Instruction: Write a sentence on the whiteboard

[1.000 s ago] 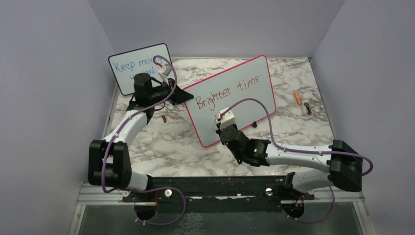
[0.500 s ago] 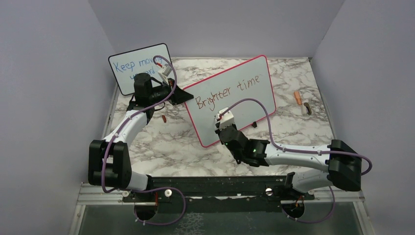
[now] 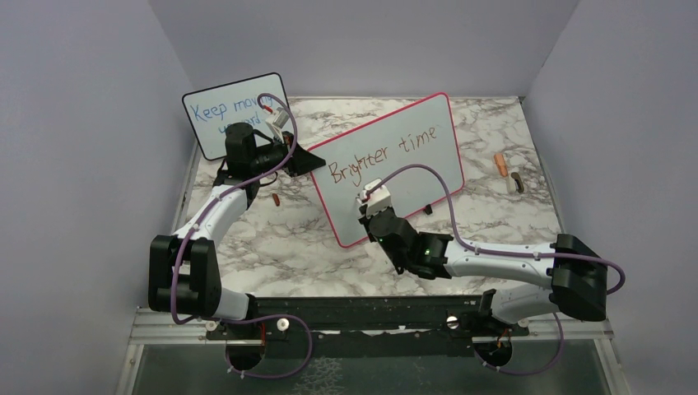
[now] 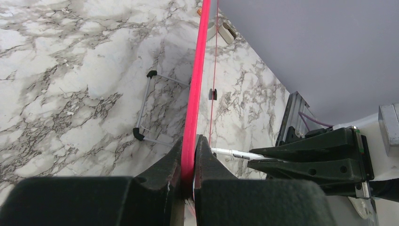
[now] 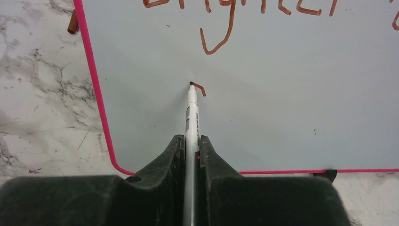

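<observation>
Whiteboard [image 3: 393,164] stood propped at a tilt on the marble table [image 3: 272,239] in the overhead view, pink frame and all. The sentence [image 3: 387,151] had only got as far as "Brighter time" on the top line, and the lower half looked blank from up there.

Left wrist cam: the left gripper [image 4: 188,157] was pinched tight on the board's pink edge, bracing it, with nothing else in its jaws.

Right wrist cam: the right gripper [image 5: 191,141] was squeezed around a white marker [image 5: 192,108]. Its tip touched the board just under the "g" tail, beside one tiny brown hook of a stroke.

I'd guess roughly halfway: first line done, second line barely begun, and the rest left to write.
</observation>
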Controlling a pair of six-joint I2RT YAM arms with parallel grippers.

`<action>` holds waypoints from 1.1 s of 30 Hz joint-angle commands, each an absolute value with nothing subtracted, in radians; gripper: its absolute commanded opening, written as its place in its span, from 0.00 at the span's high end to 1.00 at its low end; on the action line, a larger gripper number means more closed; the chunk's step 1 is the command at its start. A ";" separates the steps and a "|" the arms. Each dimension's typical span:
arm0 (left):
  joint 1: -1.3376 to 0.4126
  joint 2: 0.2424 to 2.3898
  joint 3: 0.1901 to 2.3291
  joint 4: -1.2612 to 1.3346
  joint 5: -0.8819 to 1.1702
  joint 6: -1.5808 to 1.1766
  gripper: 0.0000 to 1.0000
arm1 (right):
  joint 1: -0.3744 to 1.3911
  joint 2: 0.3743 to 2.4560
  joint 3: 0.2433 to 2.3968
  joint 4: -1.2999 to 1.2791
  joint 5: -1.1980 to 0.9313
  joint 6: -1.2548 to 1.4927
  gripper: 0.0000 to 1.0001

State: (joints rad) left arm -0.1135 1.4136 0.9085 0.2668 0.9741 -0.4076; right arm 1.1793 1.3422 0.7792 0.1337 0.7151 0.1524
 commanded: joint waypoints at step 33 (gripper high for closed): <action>-0.115 1.428 0.890 0.183 0.842 -0.331 1.00 | 1.187 1.315 0.755 -0.020 0.702 0.187 0.99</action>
